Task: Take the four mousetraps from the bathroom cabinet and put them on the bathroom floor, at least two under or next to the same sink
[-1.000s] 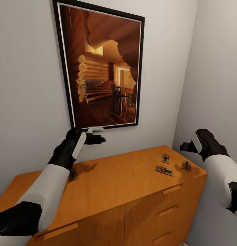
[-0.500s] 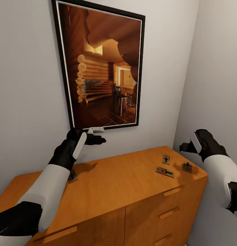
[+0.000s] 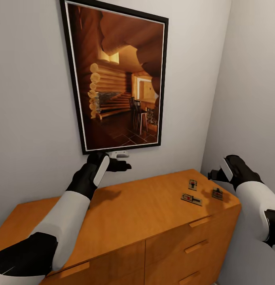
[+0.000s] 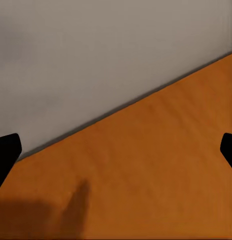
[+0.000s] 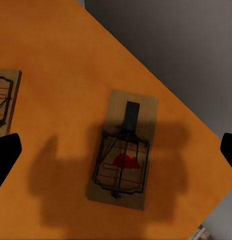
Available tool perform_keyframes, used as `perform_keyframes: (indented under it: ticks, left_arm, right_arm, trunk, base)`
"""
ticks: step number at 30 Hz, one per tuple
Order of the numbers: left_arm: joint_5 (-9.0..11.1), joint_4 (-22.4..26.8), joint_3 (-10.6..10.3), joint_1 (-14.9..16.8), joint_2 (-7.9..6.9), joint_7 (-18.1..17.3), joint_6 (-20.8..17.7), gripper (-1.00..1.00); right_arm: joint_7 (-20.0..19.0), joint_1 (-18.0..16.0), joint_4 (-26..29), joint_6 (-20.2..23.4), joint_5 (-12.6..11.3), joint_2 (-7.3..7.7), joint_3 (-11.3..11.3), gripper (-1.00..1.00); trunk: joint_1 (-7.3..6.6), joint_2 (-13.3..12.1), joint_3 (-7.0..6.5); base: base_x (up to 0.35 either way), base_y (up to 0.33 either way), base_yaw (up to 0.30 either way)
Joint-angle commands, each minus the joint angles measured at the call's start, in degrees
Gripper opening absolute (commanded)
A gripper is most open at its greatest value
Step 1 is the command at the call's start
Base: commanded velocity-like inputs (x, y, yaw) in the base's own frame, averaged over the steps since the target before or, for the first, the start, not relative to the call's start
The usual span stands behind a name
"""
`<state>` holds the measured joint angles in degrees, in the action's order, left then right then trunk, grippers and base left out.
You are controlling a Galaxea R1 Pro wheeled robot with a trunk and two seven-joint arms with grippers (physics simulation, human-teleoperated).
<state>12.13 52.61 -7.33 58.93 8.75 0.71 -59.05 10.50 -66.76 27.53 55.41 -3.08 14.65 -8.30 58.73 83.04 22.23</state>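
The cabinet (image 3: 145, 206) is a low orange-brown chest of drawers against the grey wall. Three mousetraps lie on its right end: one at the back (image 3: 192, 184), one nearer the front (image 3: 191, 199) and one by the right corner (image 3: 217, 193). My right gripper (image 3: 213, 174) hovers open above the corner mousetrap (image 5: 123, 157), which lies between its fingertips (image 5: 6, 155) in the right wrist view; a second mousetrap (image 5: 6, 97) shows at the edge. My left gripper (image 3: 122, 160) is open over the cabinet top (image 4: 146, 175) near the back wall, holding nothing. The bathroom floor and sink are out of view.
A large framed picture of a log cabin interior (image 3: 117, 75) hangs on the wall right above my left gripper. A side wall (image 3: 252, 99) closes the corner just right of the cabinet. Slim bar handles (image 3: 196, 246) mark the drawer fronts.
My left arm has moved right along the back wall and its forearm now covers a mousetrap that lay beside it. The right gripper has barely shifted.
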Motion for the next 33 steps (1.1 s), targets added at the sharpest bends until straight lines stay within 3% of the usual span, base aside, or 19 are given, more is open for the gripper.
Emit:
perform_keyframes:
  ticks: [1,23,33]
  left_arm:
    - [0.13,-0.09,-0.08,0.05,0.21,0.06,-0.21,1.00]
    - [0.15,-0.57,-0.66,0.05,1.08,0.00,-0.18,1.00]
    - [0.17,-0.61,-0.67,0.05,1.09,0.00,-0.18,1.00]
  right_arm:
    - [0.34,-0.04,-0.38,-0.17,-0.34,0.05,-0.15,1.00]
    - [-0.83,-0.04,-2.32,-1.66,-0.40,1.35,-0.28,1.00]
    - [-6.72,-0.04,-2.39,-1.42,-0.76,3.73,-0.38,1.00]
  trunk:
    - [0.00,0.04,0.07]
    - [0.00,0.04,0.07]
    - [0.00,0.04,0.07]
  base:
    - [0.000,0.000,0.000]
    - [0.000,0.000,0.000]
    - [0.000,0.000,0.000]
